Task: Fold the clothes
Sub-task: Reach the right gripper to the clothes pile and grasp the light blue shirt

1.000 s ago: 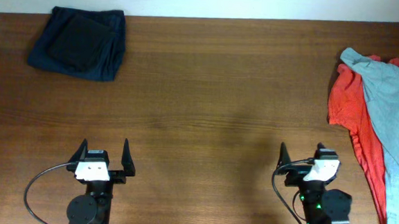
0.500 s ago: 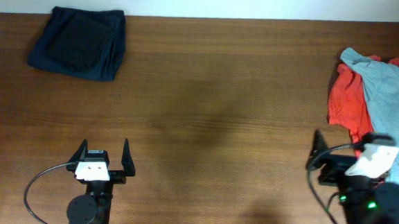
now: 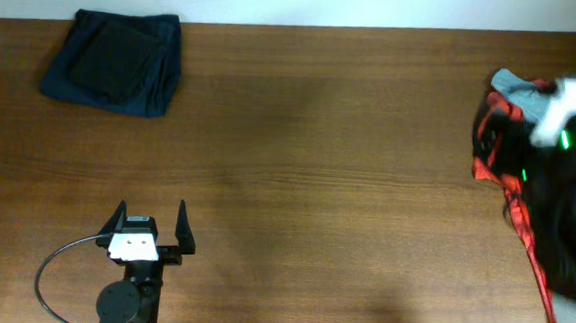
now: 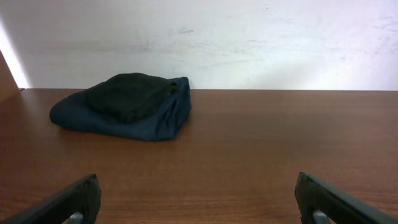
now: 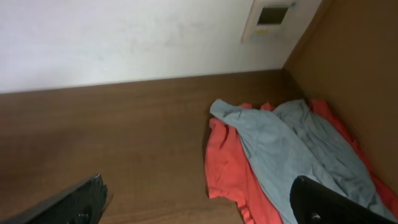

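From the overhead view, my left end effector (image 3: 151, 209) sits at about 7 o'clock on the table (image 3: 318, 163). Its two fingers are spread as wide as they go, with nothing between them and only bare wood ahead. Its black cable (image 3: 53, 267) loops away toward 8 o'clock.

The left wrist camera looks straight across at the folded navy garment (image 4: 127, 106). It lies flat at about 11 o'clock, close against the white wall (image 4: 249, 37) and well apart from the fingers.

My right arm (image 3: 568, 169) is only a dark blur at 3 o'clock in the overhead view, and it covers most of the clothes pile there. The right wrist camera is clearer. It shows the right end effector (image 5: 199, 183) fully open and holding nothing, above the table and short of the pile.

The pale grey-teal T-shirt (image 5: 280, 149) lies crumpled on top of the red T-shirt (image 5: 227, 168). Red cloth shows along the left edge of the grey one and again at its far right. Both are unfolded and lie in the corner at about 2 o'clock, near a small white wall panel (image 5: 270, 18). I cannot see any lettering on the red shirt from here.
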